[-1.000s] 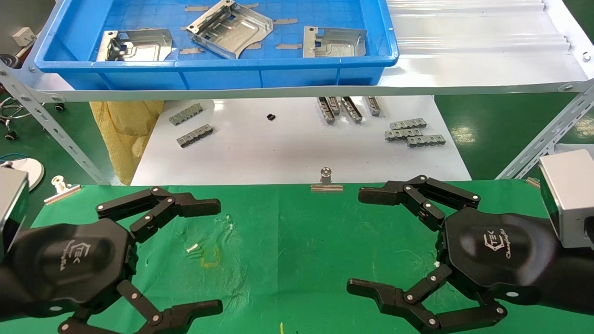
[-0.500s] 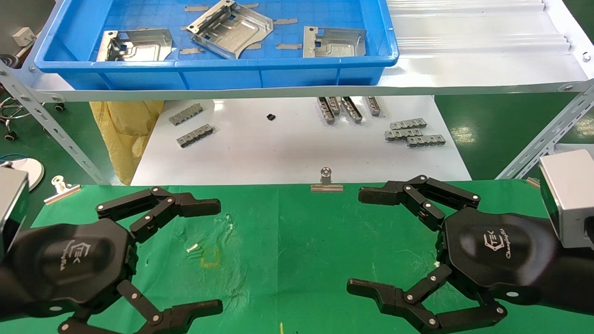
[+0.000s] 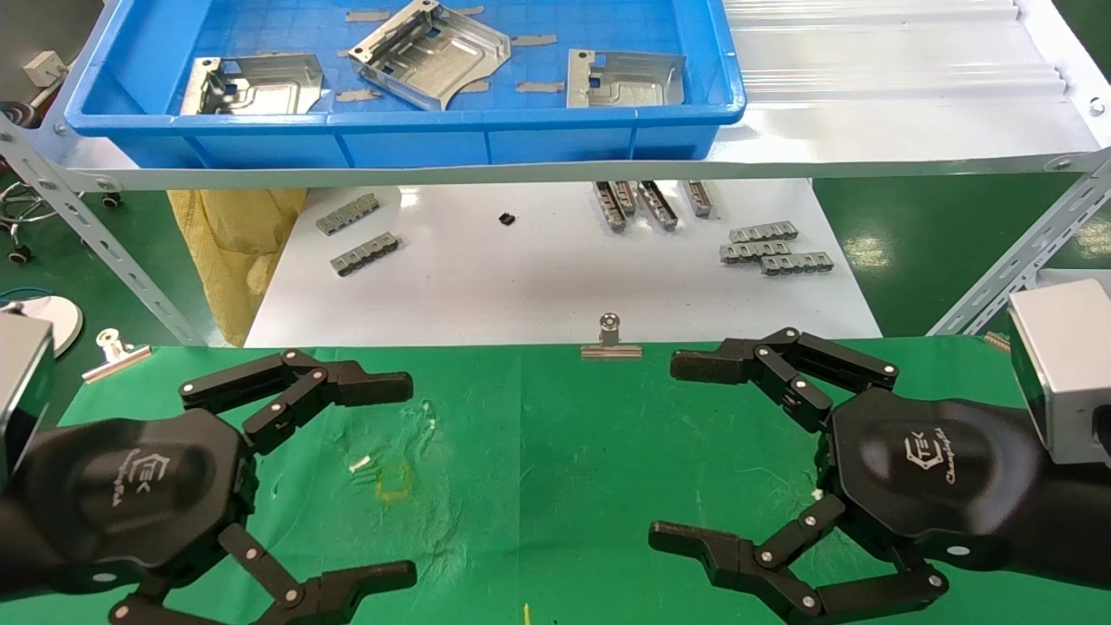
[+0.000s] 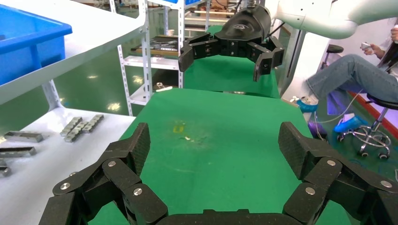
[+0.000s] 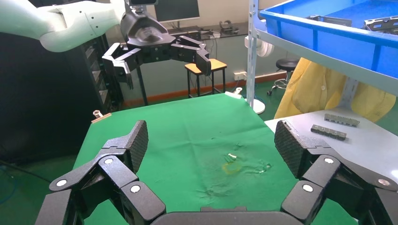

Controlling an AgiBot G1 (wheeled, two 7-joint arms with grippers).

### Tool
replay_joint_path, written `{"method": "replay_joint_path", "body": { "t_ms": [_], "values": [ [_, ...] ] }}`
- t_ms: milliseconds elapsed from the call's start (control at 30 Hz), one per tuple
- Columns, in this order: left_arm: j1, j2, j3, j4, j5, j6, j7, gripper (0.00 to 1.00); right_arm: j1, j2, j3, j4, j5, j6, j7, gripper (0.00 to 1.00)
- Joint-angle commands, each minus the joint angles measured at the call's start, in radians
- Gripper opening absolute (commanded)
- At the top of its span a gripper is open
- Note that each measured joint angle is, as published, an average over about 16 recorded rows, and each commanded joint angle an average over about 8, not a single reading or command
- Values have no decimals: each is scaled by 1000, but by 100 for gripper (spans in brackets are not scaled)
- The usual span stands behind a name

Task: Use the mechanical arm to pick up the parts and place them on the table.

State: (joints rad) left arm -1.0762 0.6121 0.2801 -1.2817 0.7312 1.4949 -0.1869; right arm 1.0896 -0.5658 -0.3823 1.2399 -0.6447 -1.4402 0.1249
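Note:
Three silver sheet-metal parts lie in the blue tray (image 3: 408, 117) on the raised shelf at the back: one on the left (image 3: 252, 85), one tilted in the middle (image 3: 430, 54), one on the right (image 3: 623, 80). My left gripper (image 3: 408, 479) hovers open and empty over the left half of the green-cloth table (image 3: 555, 451). My right gripper (image 3: 667, 450) hovers open and empty over the right half. Both point toward the table's middle, facing each other. The left wrist view shows its own gripper (image 4: 216, 145) with jaws spread wide above bare cloth; the right wrist view shows the same for its gripper (image 5: 211, 140).
Below the shelf, a white board (image 3: 538, 278) carries small grey ridged strips (image 3: 772, 247). A binder clip (image 3: 611, 340) holds the cloth's far edge. Slanted shelf struts (image 3: 1015, 269) stand at both sides. A yellow bag (image 3: 234, 252) hangs at the left.

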Motion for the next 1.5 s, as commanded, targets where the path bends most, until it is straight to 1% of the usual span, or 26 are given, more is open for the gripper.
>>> {"method": "replay_joint_path", "body": {
  "t_ms": [33,733,1000,1500],
  "values": [
    [0,0,0,0,0,0,0,100,0,0,0,0,0,0,0,100],
    [0,0,0,0,0,0,0,100,0,0,0,0,0,0,0,99],
    [0,0,0,0,0,0,0,100,0,0,0,0,0,0,0,0],
    [0,0,0,0,0,0,0,100,0,0,0,0,0,0,0,0]
  ]
}}
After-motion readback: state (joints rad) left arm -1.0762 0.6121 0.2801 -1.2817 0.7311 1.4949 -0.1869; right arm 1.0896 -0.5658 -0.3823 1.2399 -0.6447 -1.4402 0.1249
